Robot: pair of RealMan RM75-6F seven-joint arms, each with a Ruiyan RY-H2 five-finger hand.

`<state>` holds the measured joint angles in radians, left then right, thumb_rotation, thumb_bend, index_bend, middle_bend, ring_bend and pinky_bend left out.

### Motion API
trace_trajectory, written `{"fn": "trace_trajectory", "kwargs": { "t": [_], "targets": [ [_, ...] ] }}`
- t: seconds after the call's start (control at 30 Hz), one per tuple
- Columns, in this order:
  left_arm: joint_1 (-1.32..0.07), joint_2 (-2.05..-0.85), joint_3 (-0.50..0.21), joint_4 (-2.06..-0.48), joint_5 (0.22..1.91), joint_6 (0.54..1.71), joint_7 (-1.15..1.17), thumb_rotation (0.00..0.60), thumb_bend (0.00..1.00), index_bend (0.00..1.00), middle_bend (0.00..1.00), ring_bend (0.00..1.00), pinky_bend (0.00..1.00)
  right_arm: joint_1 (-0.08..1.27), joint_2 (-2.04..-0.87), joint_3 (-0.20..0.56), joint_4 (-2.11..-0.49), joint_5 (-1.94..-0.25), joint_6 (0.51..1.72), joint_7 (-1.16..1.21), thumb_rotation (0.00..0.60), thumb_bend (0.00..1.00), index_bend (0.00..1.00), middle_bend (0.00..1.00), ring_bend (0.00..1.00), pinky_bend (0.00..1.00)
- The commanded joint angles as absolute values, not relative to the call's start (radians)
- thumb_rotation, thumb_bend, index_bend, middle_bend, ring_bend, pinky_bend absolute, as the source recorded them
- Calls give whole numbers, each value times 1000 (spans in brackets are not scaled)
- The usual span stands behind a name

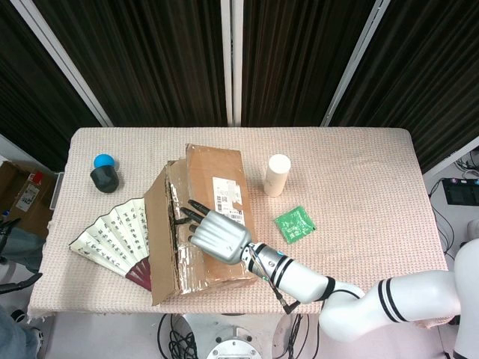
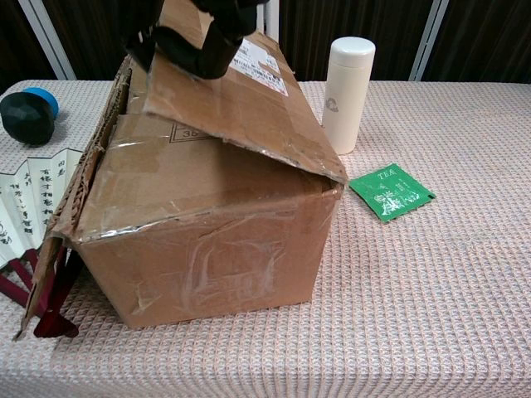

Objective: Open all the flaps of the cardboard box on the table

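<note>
The brown cardboard box (image 1: 217, 262) (image 2: 207, 240) stands left of the table's middle. Its top flap (image 1: 221, 187) (image 2: 241, 99), the one with the white label, is tilted up from the left edge. My right hand (image 1: 217, 233) (image 2: 192, 33) hooks its dark fingers under and over that raised edge and holds it up. A second flap (image 1: 160, 232) (image 2: 79, 191) on the box's left side hangs open outward. An inner flap (image 2: 158, 178) still lies flat under the raised one. My left hand shows only at the left edge of the head view.
A white cylindrical bottle (image 1: 278, 174) (image 2: 347, 93) stands right of the box, with a green tea packet (image 1: 294, 224) (image 2: 390, 192) in front of it. A spread paper fan (image 1: 112, 239) (image 2: 25, 199) lies against the box's left side. A blue-and-black object (image 1: 104, 172) (image 2: 27, 112) sits far left.
</note>
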<state>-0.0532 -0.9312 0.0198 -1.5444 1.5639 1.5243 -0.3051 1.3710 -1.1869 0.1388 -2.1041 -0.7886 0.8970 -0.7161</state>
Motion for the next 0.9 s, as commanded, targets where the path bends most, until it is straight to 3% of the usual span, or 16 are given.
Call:
{"fn": "trace_trajectory", "kwargs": {
  "t": [0.03, 0.33, 0.47, 0.9],
  "targets": [
    [-56, -931, 19, -1547, 1565, 1519, -302, 472, 0, 82, 129, 75, 150, 1330, -1122, 138, -2150, -839, 917, -680, 600, 795, 573, 377, 0, 0],
    [-70, -918, 16, -1588, 1575, 1501, -260, 476, 0, 83, 129, 75, 150, 1176, -966, 131, -2219, -1060, 946, -505, 600, 807, 562, 318, 0, 0],
    [-79, -917, 14, -1615, 1580, 1491, -232, 475, 0, 85, 129, 75, 150, 1106, -915, 120, -2226, -1163, 958, -423, 600, 817, 515, 253, 0, 0],
    [-104, -902, 9, -1699, 1590, 1461, -142, 473, 0, 85, 129, 75, 150, 890, -807, 56, -2166, -1473, 1029, -176, 600, 828, 378, 229, 0, 0]
  ]
}}
